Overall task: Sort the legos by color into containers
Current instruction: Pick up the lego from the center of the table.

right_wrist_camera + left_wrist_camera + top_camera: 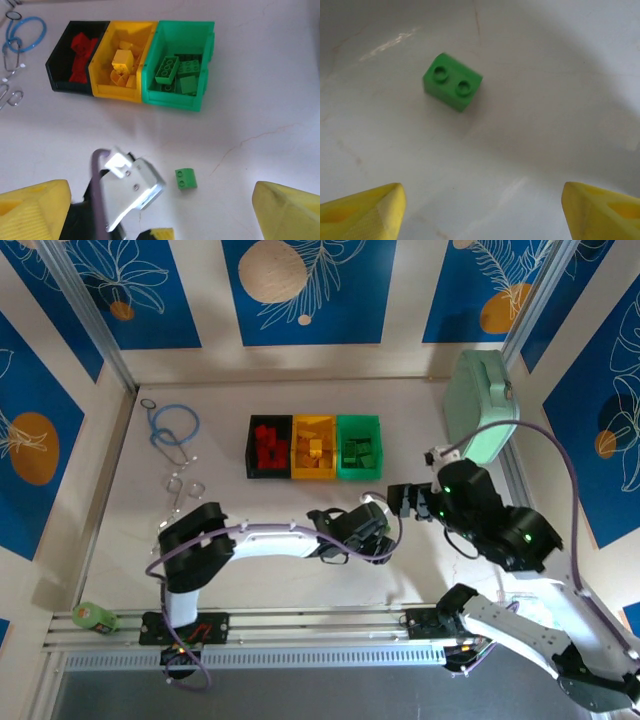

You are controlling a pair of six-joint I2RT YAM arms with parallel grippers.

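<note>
Blue stethoscope lies left of the bins, and a rounded mint case stands far right. Glossy white desk w/ faint cracks. Black bin, yellow bin and green bin sit side by side, each w/ matching legos. One loose green 2-stud brick sits on the desk in front of the green bin. Left tool is spread wide near it. Right tool is spread too, empty.

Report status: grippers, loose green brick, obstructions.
Left gripper open, hovering over green brick. Right gripper open, empty. Brick loose on table, short of green bin. Left gripper crowds right's approach.
</note>
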